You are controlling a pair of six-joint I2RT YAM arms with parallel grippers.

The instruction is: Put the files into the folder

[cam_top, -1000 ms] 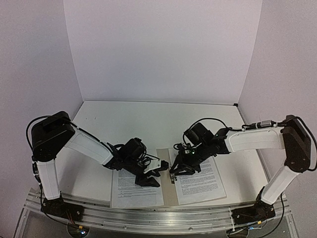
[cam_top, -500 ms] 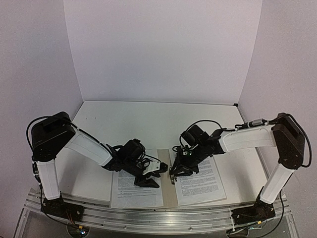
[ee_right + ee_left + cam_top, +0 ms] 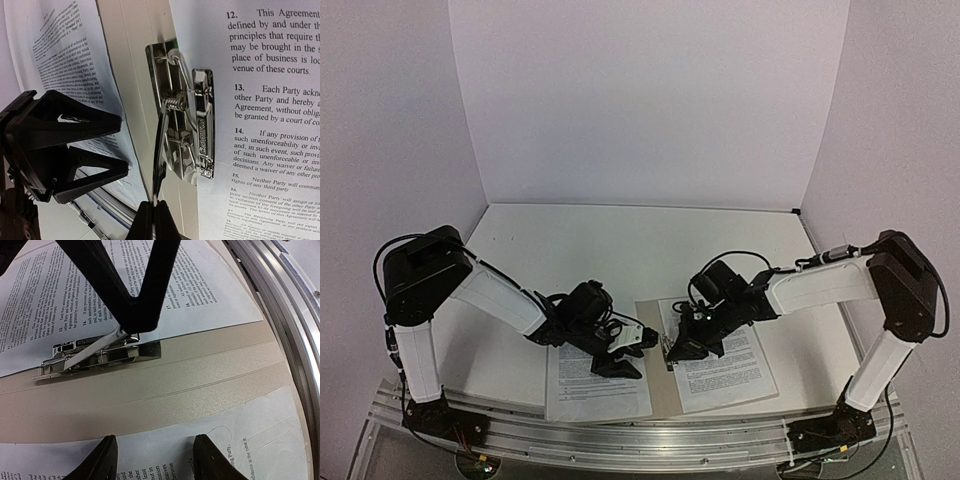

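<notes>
- Top view: the tan folder lies open on the white table, under both grippers. One printed sheet rests on each half. The left sheet is beneath the left gripper. The right sheet is just beside the right gripper, which is down at the spine.
- Left wrist view: my left gripper is spread, with nothing between its fingers, and it rests on thin white paper. Ahead of it is the matte, creased card of the folder. Beyond that is a shiny steel clip. The black tips of the right gripper meet on the clip's lever. A ribbed metal rail curves off to the side.
- Right wrist view: my right gripper is pressed together, pinching the end of the slim lever. The sprung clip sits at the inner edge of the right sheet.
- My judgement: I am working the fastener, so filing is partway done.
- The next move, I think, is to swing the lever gently so the clip's clamp plate moves. The paper is flimsy and could buckle or slip, so the left gripper may need to steady it.
</notes>
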